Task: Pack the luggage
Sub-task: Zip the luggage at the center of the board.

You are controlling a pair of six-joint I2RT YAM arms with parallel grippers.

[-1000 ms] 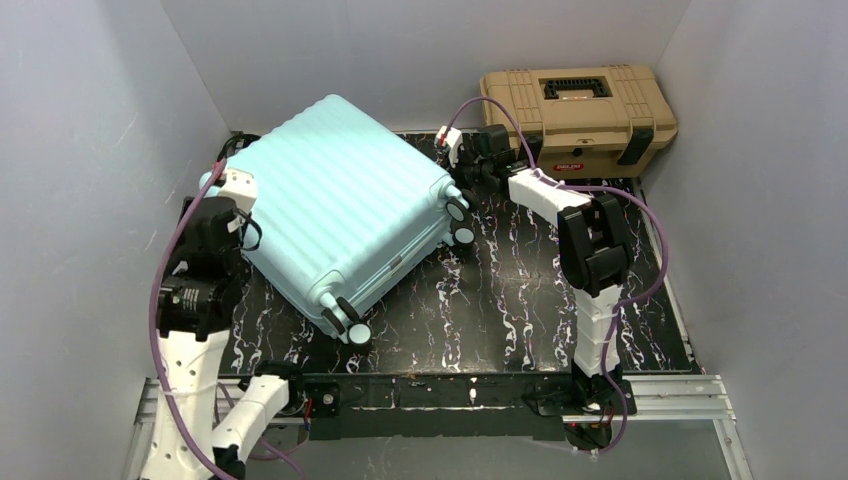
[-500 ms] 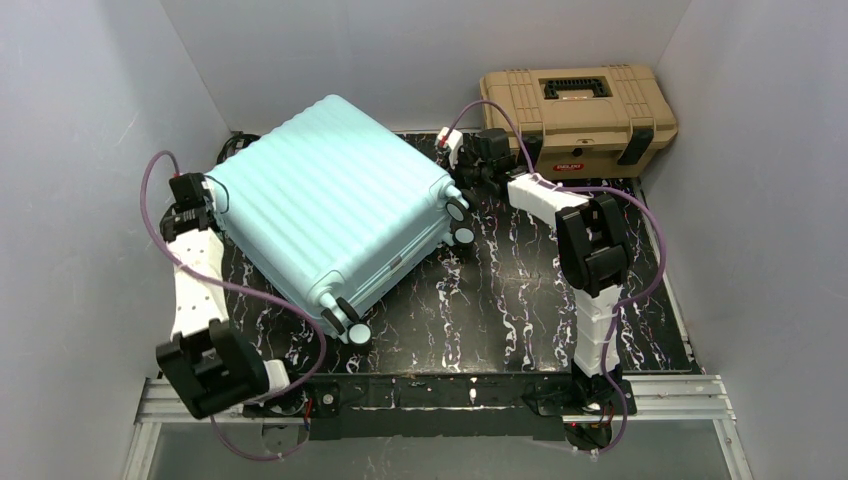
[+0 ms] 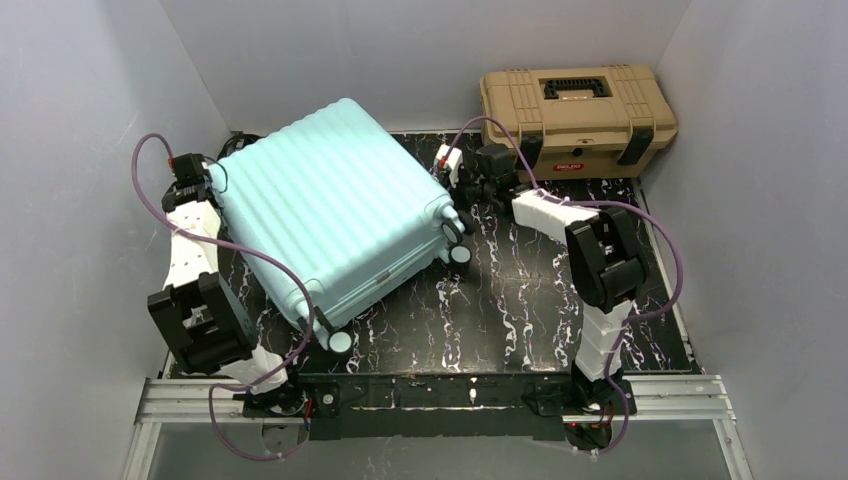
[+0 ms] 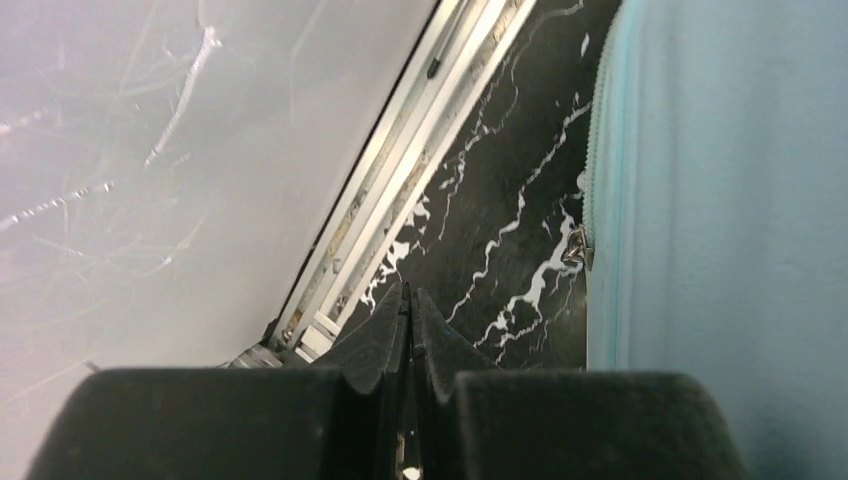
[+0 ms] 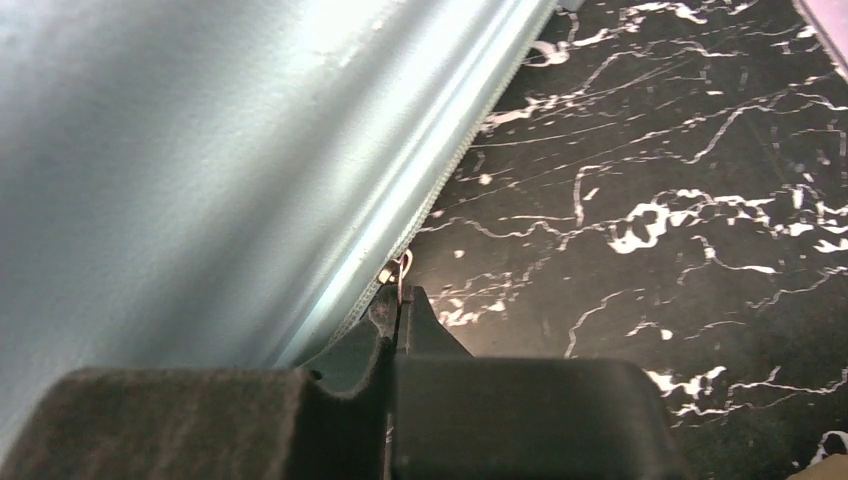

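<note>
Top view: L gripper [image 4: 411, 300] tips hide from you behind luggage [image 3: 335, 205], at its 9 o'clock. R wrist view: zip pull [image 5: 400, 268] small but plainly pinched.

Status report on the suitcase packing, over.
Left pincer shut, empty, beside the luggage. Right pincer shut on a zipper pull. Luggage closed, lying flat. Toolbox behind, clear.

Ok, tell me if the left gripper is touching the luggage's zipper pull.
Apart. The left wrist view shows dark tabletop between the shut left gripper and the zipper pull on the luggage's edge.
</note>
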